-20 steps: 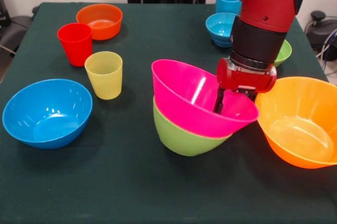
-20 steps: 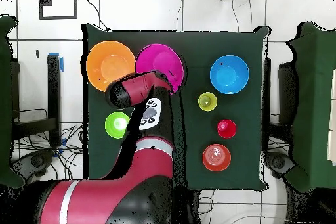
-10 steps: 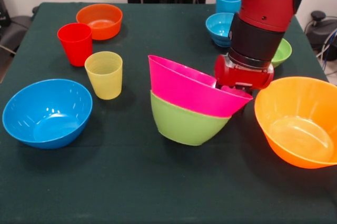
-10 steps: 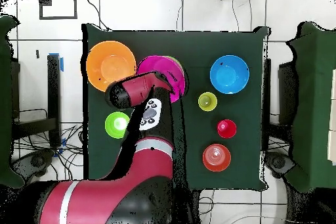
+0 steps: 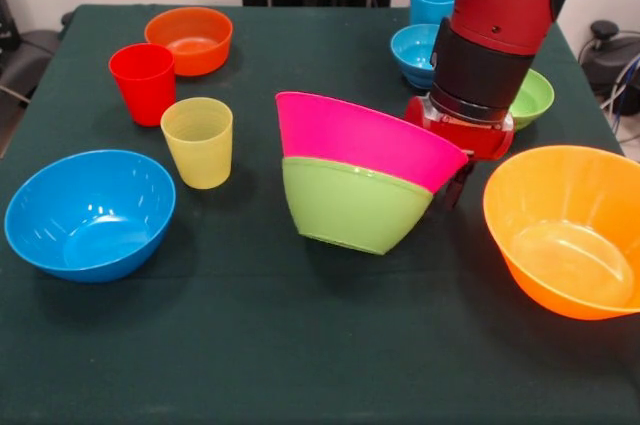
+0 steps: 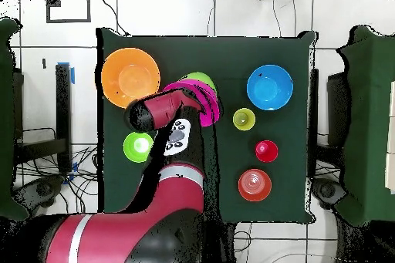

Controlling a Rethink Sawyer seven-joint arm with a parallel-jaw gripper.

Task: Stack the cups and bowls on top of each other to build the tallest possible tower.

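The pink bowl [image 5: 360,140] is sitting nested in the green bowl [image 5: 350,207], and the pair is tipping steeply away from the camera in the front view, so their outer walls are facing it. They are standing mid-bench [image 5: 250,345] as the only stack. The tool [image 5: 458,185] is hanging just behind the pink bowl's raised rim, with one dark finger [image 5: 461,183] showing below the red wrist; whether it is gripping the rim or standing open, I cannot tell.

In the front view, the big orange bowl [image 5: 565,230] is sitting just right of the stack, and the big blue bowl [image 5: 90,213] is resting well to the left. The yellow cup [image 5: 198,142] is standing upright between the blue bowl and the stack, with the red cup [image 5: 143,83] just behind it and the small orange bowl [image 5: 189,40] farther back. Behind the arm, a small blue bowl [image 5: 415,53], a blue cup [image 5: 432,7] and a small green bowl [image 5: 532,100] are partly showing.
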